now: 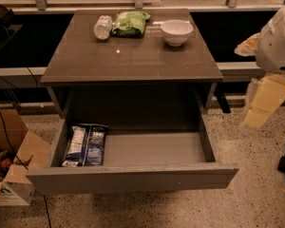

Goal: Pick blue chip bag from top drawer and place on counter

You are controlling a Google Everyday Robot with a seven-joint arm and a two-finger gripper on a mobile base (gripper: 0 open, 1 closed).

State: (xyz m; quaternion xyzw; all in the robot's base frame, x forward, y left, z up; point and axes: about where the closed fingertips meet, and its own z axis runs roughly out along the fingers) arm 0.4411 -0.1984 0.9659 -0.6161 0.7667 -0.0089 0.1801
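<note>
Open top drawer (152, 149) holds the blue chip bag (85, 145) at left, probably light, crinkly, slippery foil; pinch its middle. Gripper (262, 103) hangs right of the counter (133, 56) — jaws' state unclear.

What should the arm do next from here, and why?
Probably swing the tool across and down toward the blue chip bag. The tool hangs in the air out past the right side of the open top drawer, while the bag lies flat at the drawer's far left end with nothing covering it.
</note>
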